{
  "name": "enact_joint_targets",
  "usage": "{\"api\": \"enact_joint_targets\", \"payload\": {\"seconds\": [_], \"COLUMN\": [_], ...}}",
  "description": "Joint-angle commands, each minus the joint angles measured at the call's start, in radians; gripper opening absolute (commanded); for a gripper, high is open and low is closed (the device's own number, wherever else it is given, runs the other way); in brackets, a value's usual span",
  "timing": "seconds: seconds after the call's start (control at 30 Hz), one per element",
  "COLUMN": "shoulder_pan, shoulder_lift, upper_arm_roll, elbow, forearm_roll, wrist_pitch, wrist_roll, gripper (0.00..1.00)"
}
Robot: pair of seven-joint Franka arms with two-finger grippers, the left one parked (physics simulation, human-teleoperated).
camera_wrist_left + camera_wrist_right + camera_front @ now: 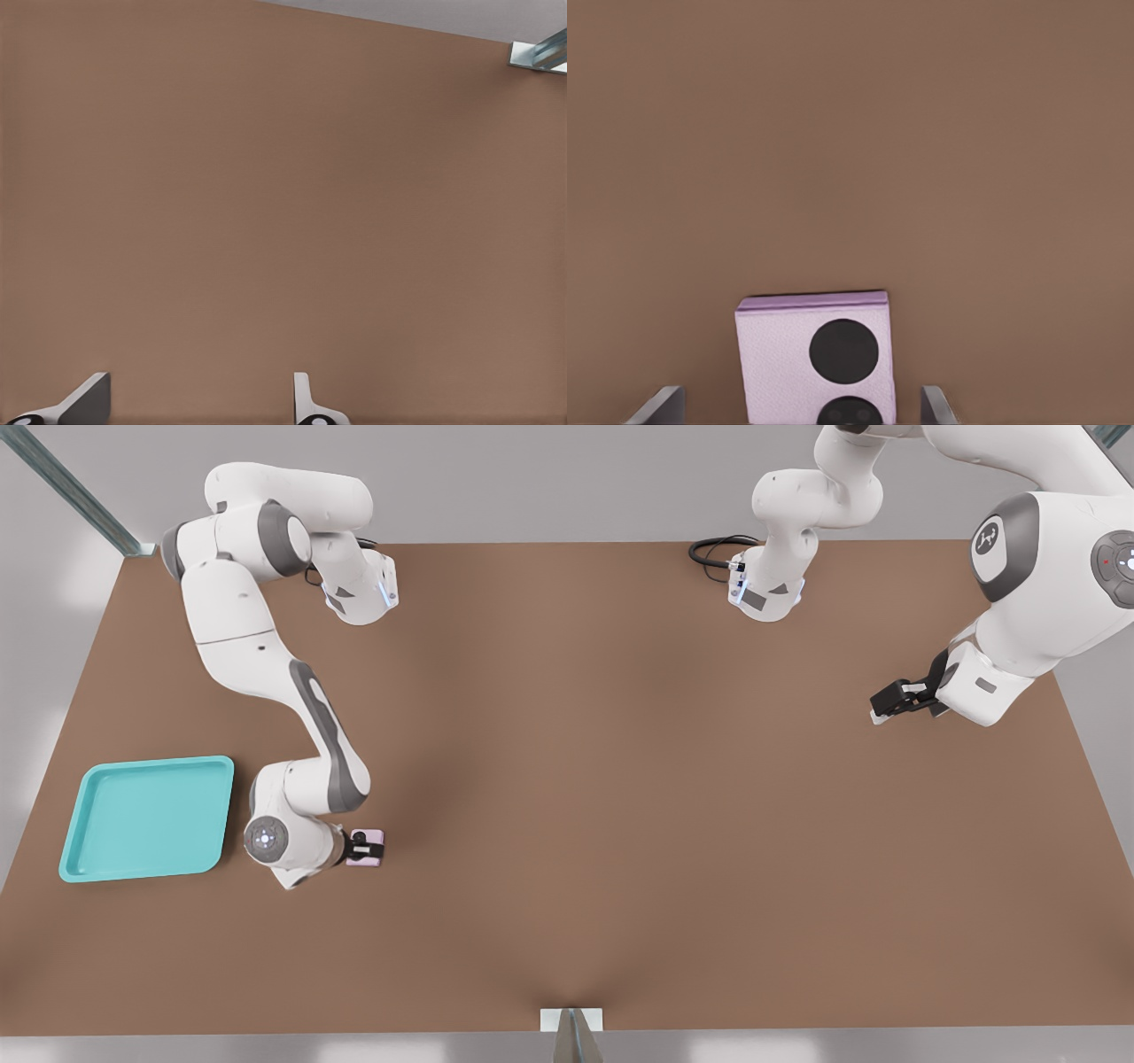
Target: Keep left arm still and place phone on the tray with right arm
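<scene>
Right arm (266,664): white with grey joint caps, reaching from the far edge of the table down toward the near side, its wrist bent low over the tabletop at the front view's left
Gripper (370,849): black, low at the phone; in the right wrist view its fingertips (660,405) stand apart, one on each side of the phone with a gap of bare table between each tip and the slab, so the claw is spread and not clamped
Phone (817,356): pale pink, nearly square slab lying flat on the table with its two round black camera circles facing up; it sits between the spread fingers, partly covered by the gripper in the front view (367,846)
Tray (146,817): turquoise, rectangular with rounded corners and a low rim, flat on the table near its edge at the front view's left; the arm's wrist lies between it and the phone, and the phone is off the tray
Table (620,797): plain brown surface
</scene>
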Motion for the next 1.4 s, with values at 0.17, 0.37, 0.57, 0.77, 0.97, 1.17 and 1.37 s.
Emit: {"api": "enact_joint_targets", "payload": {"seconds": [0.17, 0.37, 0.57, 0.77, 0.97, 1.17, 1.37], "shoulder_pan": [-0.019, -0.031, -0.034, -0.04, -0.04, -0.036, -0.03], "shoulder_lift": [0.01, 0.041, 0.047, 0.022, -0.03, -0.047, -0.033], "upper_arm_roll": [0.004, -0.001, -0.001, 0.002, 0.002, 0.015, 0.015], "elbow": [-0.029, -0.028, -0.029, -0.051, -0.124, -0.156, -0.15], "forearm_roll": [0.001, 0.001, 0.001, 0.001, 0.001, 0.002, 0.004], "wrist_pitch": [0.108, 0.156, 0.149, 0.143, 0.137, 0.137, 0.156], "wrist_roll": [-0.014, -0.028, -0.037, -0.04, -0.034, -0.022, -0.017], "gripper": [1.0, 1.0, 0.88, 0.91, 0.94, 0.95, 0.97]}}
